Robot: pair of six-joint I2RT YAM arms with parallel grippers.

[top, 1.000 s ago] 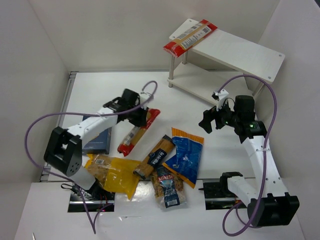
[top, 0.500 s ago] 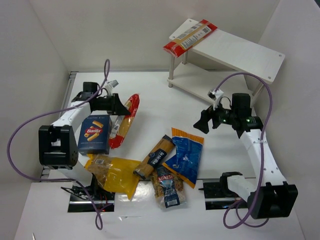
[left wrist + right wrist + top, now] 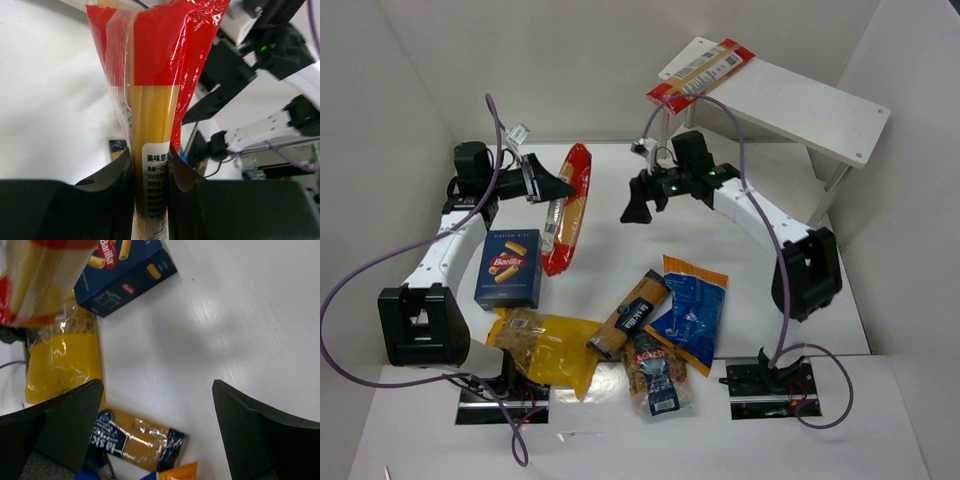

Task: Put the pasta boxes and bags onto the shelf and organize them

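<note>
The white bench point(image 3: 610, 245) carries a small white two-tier shelf point(image 3: 800, 105) at its 1 o'clock corner, with one long clear spaghetti bag with red ends point(image 3: 702, 72) lying across the far end of its top board. A second bag of the same kind point(image 3: 568, 205) hangs above the bench at about 10 o'clock, clamped at its white label by the narrow jaws of the left end effector point(image 3: 555, 187). Its long axis runs roughly from 12 to 6 o'clock, with the far red end tipped slightly toward 1. The right end effector point(image 3: 638, 200) hovers near the bag at its 3 o'clock side, spread wide and holding nothing. The step looks like carrying this bag to the shelf, perhaps by a handover. The next move calls for the right end effector to reach the bag and take it over from the left one. The dark blue Barilla box point(image 3: 508, 270) and the other packs wait at 6 to 8 o'clock.
</note>
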